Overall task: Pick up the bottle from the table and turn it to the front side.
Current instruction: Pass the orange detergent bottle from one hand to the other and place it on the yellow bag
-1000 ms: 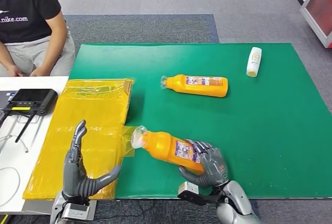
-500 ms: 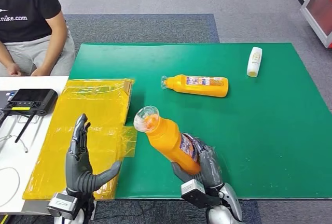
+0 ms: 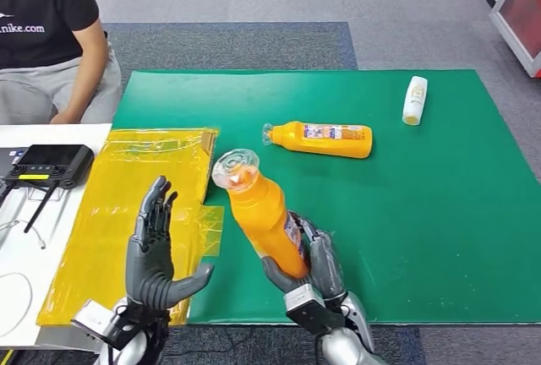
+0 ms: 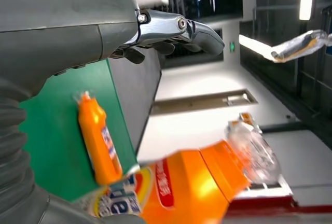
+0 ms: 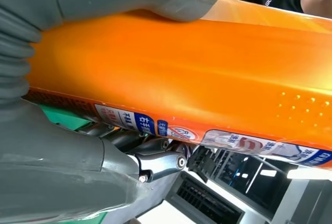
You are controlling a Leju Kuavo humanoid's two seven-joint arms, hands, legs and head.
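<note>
My right hand (image 3: 317, 269) grips the lower end of an orange bottle (image 3: 261, 211), lifted off the green mat (image 3: 446, 213) and tilted steeply, its clear cap toward the camera. In the right wrist view the orange bottle (image 5: 188, 73) runs across the picture with my right hand (image 5: 70, 146) wrapped around it. My left hand (image 3: 155, 251) is raised just left of it, fingers spread, holding nothing. The left wrist view shows my left hand (image 4: 129, 24) and the held bottle (image 4: 188, 182) close by. A second orange bottle (image 3: 322, 138) lies flat on the mat, also visible as the second orange bottle (image 4: 98, 143).
A flat cardboard box covered in yellow tape lies over the mat's left edge. A small white bottle (image 3: 414, 100) lies at the far right of the mat. A black controller (image 3: 47, 165) sits on the white table at left. A person (image 3: 45, 35) sits beyond it.
My right hand has lifted the orange bottle and tipped it up from nearly flat to steeply tilted. My left hand has risen and moved right, toward the bottle.
</note>
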